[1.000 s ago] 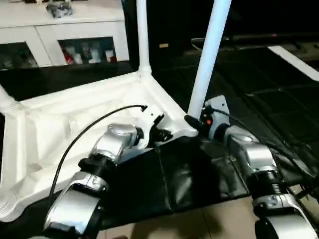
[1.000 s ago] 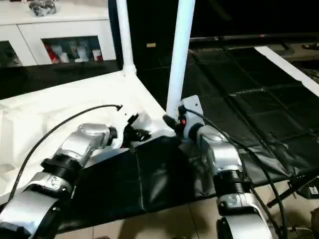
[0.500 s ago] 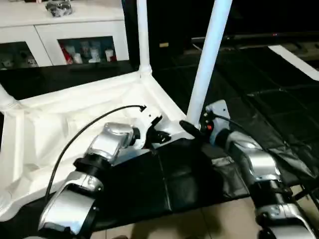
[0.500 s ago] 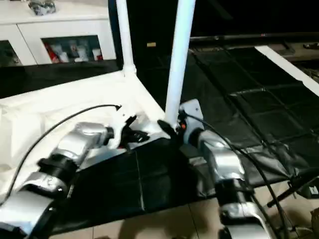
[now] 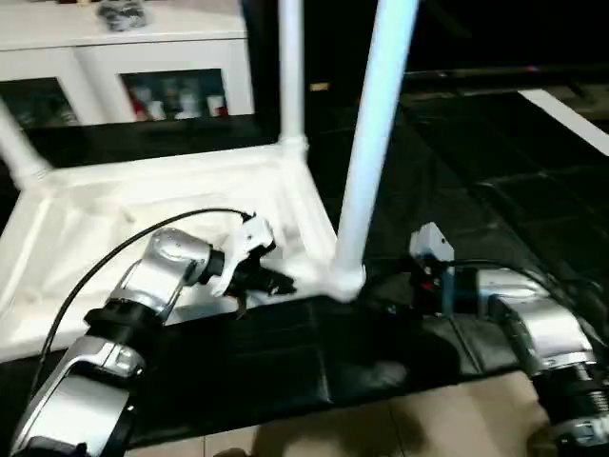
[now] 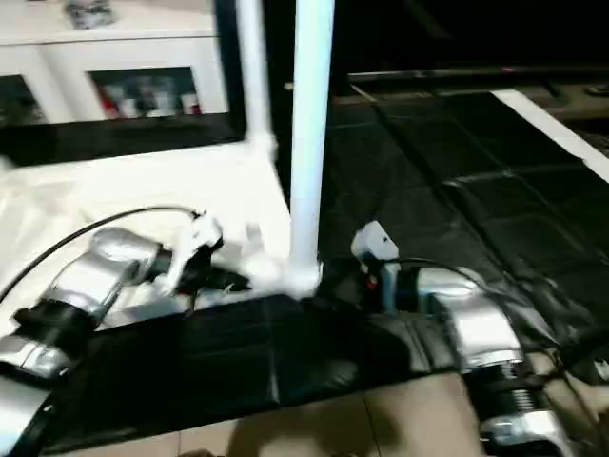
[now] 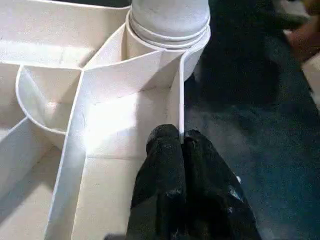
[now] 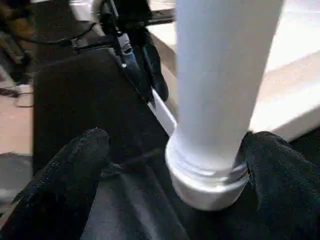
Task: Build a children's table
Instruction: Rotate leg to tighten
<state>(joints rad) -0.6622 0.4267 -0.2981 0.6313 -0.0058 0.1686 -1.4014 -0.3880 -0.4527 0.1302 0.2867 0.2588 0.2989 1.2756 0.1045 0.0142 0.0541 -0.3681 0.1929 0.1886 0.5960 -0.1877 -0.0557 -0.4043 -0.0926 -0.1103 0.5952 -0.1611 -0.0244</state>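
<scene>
Table top (image 5: 114, 228) upside down on black mat (image 5: 285, 371), my left gripper (image 7: 182, 145) pinched on its edge rib, my right gripper (image 8: 170, 165) spread wide around upright leg (image 5: 366, 143) at near corner socket (image 8: 207, 187).

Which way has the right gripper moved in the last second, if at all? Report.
Yes: the right gripper has drawn back to the right of the leg, leaving a gap where its wrist touched before.

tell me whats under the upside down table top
A black mat lies under the table top and spreads out past its near edge. Whatever lies beneath the middle of the top is covered.
</scene>
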